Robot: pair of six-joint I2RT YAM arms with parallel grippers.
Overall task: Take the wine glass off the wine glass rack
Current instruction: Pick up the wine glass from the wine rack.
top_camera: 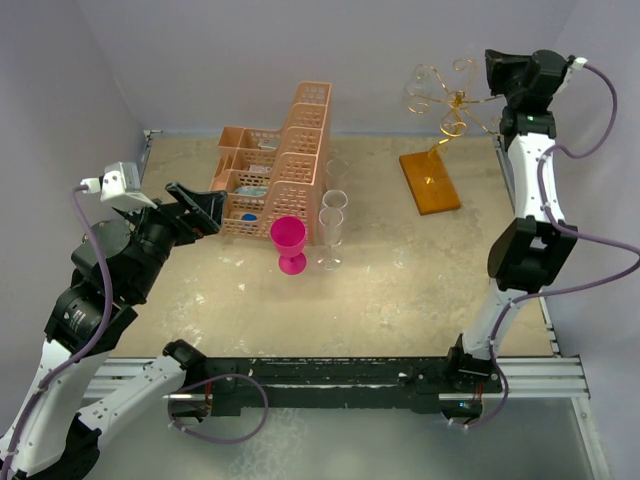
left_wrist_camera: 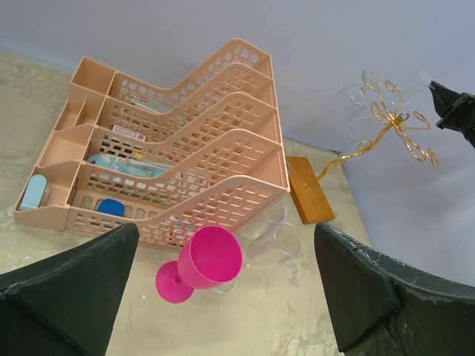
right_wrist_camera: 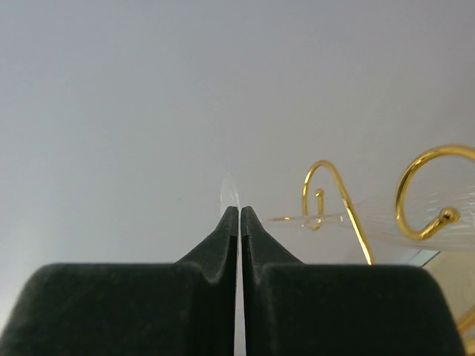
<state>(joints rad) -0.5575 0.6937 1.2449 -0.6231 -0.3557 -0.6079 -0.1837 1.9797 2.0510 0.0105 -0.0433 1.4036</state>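
Observation:
The wine glass rack (top_camera: 441, 100) is a gold wire stand with curled arms on an orange base (top_camera: 430, 181), at the back right. A clear wine glass (right_wrist_camera: 297, 219) lies with its stem through a gold curl (right_wrist_camera: 324, 194). Its thin foot (right_wrist_camera: 230, 190) sticks up edge-on between the closed pads. My right gripper (right_wrist_camera: 239, 211) is shut on that foot, high beside the rack's top (top_camera: 492, 72). Far off at the left, my left gripper (top_camera: 205, 210) stands open and holds nothing. The rack (left_wrist_camera: 390, 126) also shows in the left wrist view.
A peach lattice basket (top_camera: 275, 165) stands at the back middle. In front of it are a pink goblet (top_camera: 289, 240) and two clear glasses (top_camera: 332, 225). The right arm's links (top_camera: 525, 250) rise along the table's right side.

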